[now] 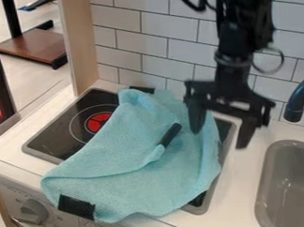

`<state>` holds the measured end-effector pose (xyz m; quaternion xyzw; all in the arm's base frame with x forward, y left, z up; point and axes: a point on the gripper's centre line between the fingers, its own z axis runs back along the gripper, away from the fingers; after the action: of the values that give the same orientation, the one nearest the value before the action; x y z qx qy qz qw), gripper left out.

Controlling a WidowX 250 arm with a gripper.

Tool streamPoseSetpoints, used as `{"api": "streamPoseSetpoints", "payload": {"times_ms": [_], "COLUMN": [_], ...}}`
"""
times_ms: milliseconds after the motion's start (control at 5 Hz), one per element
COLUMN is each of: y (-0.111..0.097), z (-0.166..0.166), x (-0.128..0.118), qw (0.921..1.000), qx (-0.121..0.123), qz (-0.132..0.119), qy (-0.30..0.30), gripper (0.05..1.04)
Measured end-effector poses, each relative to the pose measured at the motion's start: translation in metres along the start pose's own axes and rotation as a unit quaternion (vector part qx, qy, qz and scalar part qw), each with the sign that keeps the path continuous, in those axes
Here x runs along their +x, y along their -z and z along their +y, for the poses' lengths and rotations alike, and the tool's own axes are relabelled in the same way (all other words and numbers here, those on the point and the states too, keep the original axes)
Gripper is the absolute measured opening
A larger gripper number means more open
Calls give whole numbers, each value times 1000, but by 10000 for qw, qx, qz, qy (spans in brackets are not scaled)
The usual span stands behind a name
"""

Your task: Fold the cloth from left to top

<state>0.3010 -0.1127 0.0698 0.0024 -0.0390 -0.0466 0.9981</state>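
Cloth of rumpled turquoise fabric (pixel 132 182) lies partly doubled over itself across the black glass cooktop (pixel 58 137), its near end reaching the front edge of the white counter (pixel 241 182). Black two-finger gripper (pixel 220 138) hangs by the cloth's right side, spread wide, grasping nothing. Black rectangular patch (pixel 76 207) at cloth's near edge; slimmer black strip (pixel 169 135) mid-cloth.

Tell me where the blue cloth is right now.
In the camera view, the blue cloth lies left of center, draped across the stovetop, with the knob at its lower left and the claw by its upper right side.
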Motion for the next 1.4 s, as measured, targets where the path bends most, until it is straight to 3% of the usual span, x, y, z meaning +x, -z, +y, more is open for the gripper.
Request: {"api": "streamPoseSetpoints", "payload": {"times_ms": [400,600,800,1200,1400], "y": [27,32,37,44,43], "z": [-7,-12,-14,-12,-14], "x": [4,10,13,14,13], "qw": [9996,9995,9994,9980,9978], "qx": [246,295,315,560,570], "qz": [116,82,123,279,308], "qy": [-42,5,34,25,113], "gripper": [1000,1000,934,335,144]}}
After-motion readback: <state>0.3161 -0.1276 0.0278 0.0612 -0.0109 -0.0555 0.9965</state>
